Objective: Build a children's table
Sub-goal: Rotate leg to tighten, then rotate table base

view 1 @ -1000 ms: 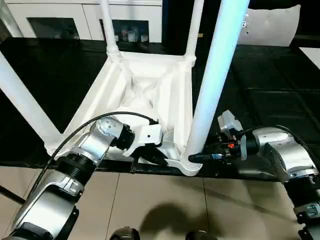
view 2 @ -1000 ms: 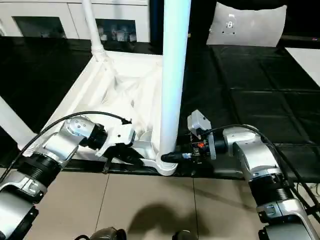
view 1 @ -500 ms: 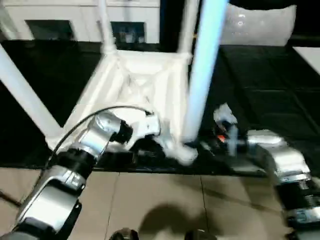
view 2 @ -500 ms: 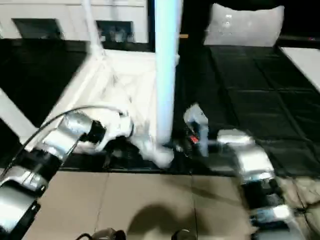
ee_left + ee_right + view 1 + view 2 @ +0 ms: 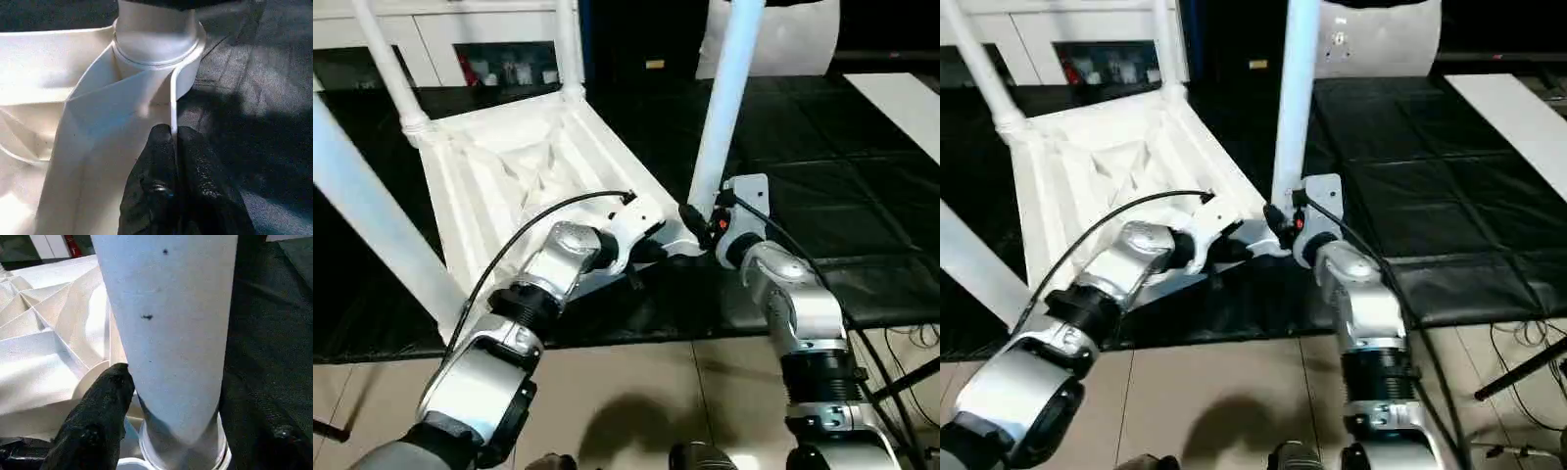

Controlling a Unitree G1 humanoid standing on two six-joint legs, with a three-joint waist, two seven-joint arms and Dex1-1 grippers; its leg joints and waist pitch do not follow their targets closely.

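**Seating the near-right leg while the top is pinned by its rim**

The left gripper [image 5: 173, 147] is pinching the thin rim of the table top [image 5: 499, 186] flat between both fingers, jaws closed right down on the plastic edge, just beside the corner socket [image 5: 156, 49]. Best to keep that pinch firm and close to the socket, so the top is not sliding on the black mat [image 5: 822, 196] while the leg is being worked.

The right gripper [image 5: 161, 416] is sitting at the base of the nearest leg [image 5: 724, 108], one black finger [image 5: 98, 416] lying against the left side of the tube just above the socket collar. The other finger is hidden, so I cannot tell whether the claw is gripping the leg or standing loose around it. My read: push straight down along the leg's axis, low on the tube, no side load, since the tall leg would lever the socket easily. A gap line is showing at the collar in the right wrist view, so the leg may not be fully home yet.

The table itself is lying upside down on the mat, near edge at the mat's front, turned at an angle to the robot. White plastic, ribbed underside with an X of ribs in the middle. Four white tube legs are standing up from the corners: one at near left [image 5: 372, 225], the worked one at near right, two at the far corners [image 5: 386, 69] [image 5: 570, 49]. White cabinets [image 5: 440, 49] are standing behind.
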